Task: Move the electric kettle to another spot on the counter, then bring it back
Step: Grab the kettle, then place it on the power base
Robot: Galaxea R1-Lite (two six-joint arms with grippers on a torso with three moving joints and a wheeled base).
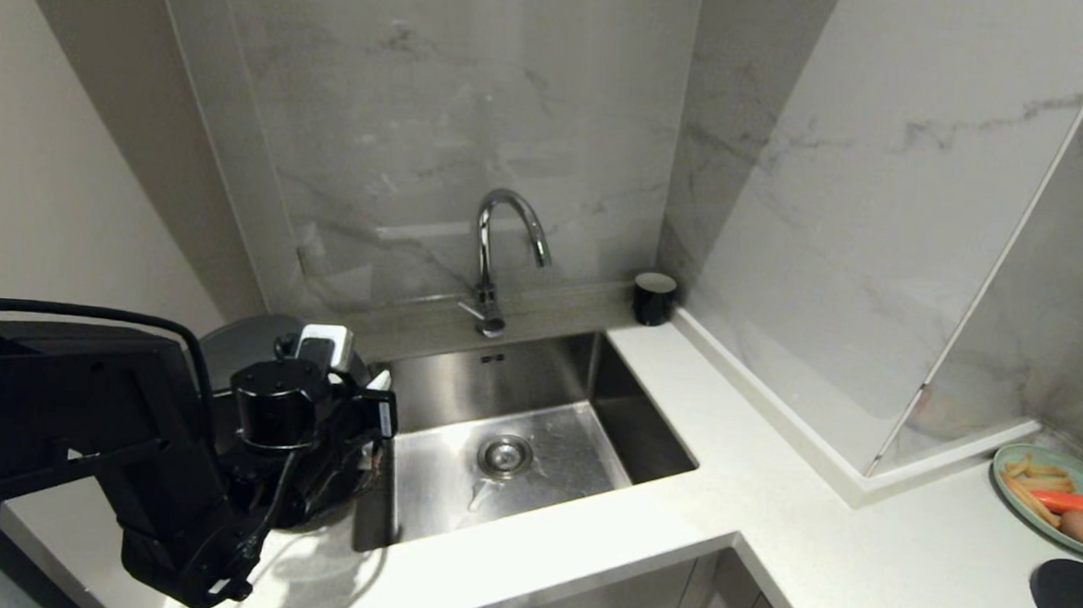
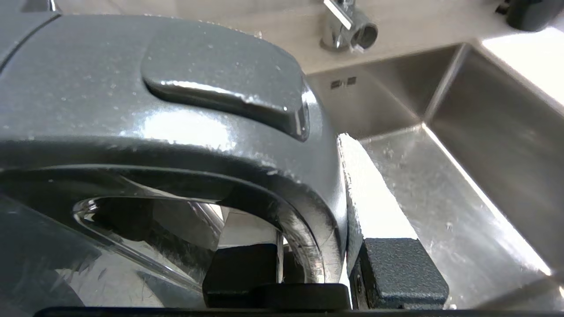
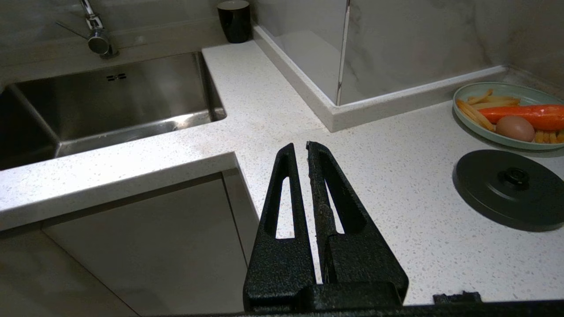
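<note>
Kettle handle [image 2: 308, 246] unlabelled, lettering unreadable.

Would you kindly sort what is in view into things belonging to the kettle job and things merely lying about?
Job:
electric kettle, handle gripped by left tool
counter
round base disc

Lying about:
sink
tap
black cup
plate of food
right tool, parked

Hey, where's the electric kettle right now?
In the head view the electric kettle sits low on the left, on the counter left of the sink, mostly hidden behind the left claw, which grips its handle.
</note>
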